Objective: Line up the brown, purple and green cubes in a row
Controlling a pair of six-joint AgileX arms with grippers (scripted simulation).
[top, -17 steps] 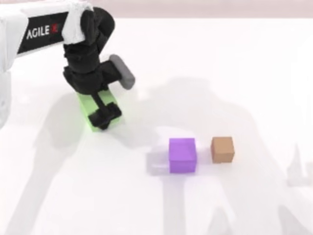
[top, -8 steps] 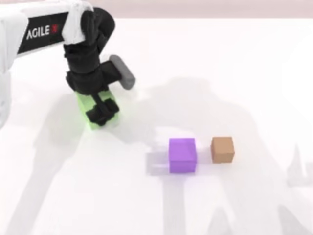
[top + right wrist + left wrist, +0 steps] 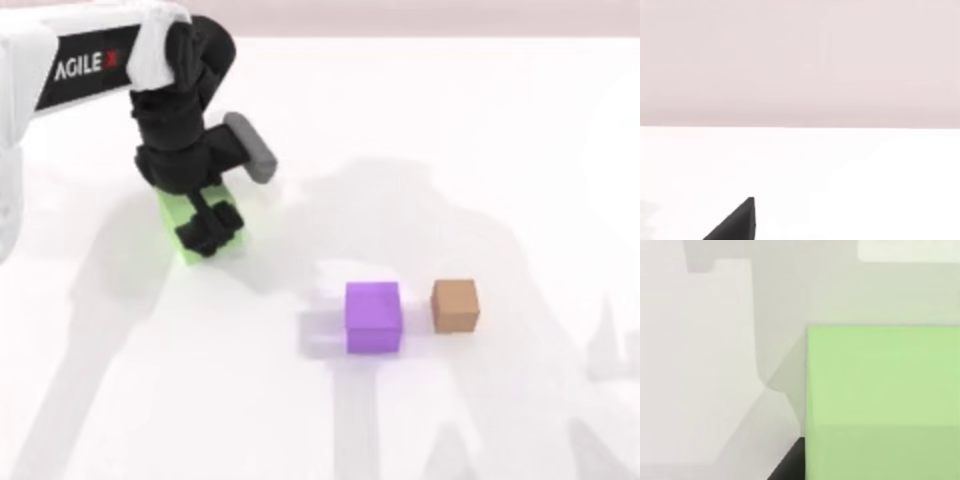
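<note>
The left pincer (image 3: 208, 228) is low over the left part of the white counter (image 3: 520, 150), and its black fingers are down on the green cube (image 3: 180, 225). From above, the pincer and the black wrist cover most of that cube, so only light green strips show at the sides of the fingers. Whether the fingers are pressing on the cube or only sitting around it cannot be told. In the left wrist view the green cube (image 3: 882, 400) fills much of the picture, with a sliver of a black finger (image 3: 787, 467) at one edge of it. The white left arm, marked AGILE, reaches in from the upper left of the top view.

Well apart from the green cube, toward the middle of the counter and nearer the front edge, the purple cube (image 3: 372, 316) rests flat. The smaller brown cube (image 3: 455, 305) is just beside it on its right, with a narrow gap between them, the two roughly level with each other.

The right arm is out of the top view. The right wrist view shows only a dark finger tip (image 3: 735, 222) over bare counter, so the state of the right pincer cannot be told.
</note>
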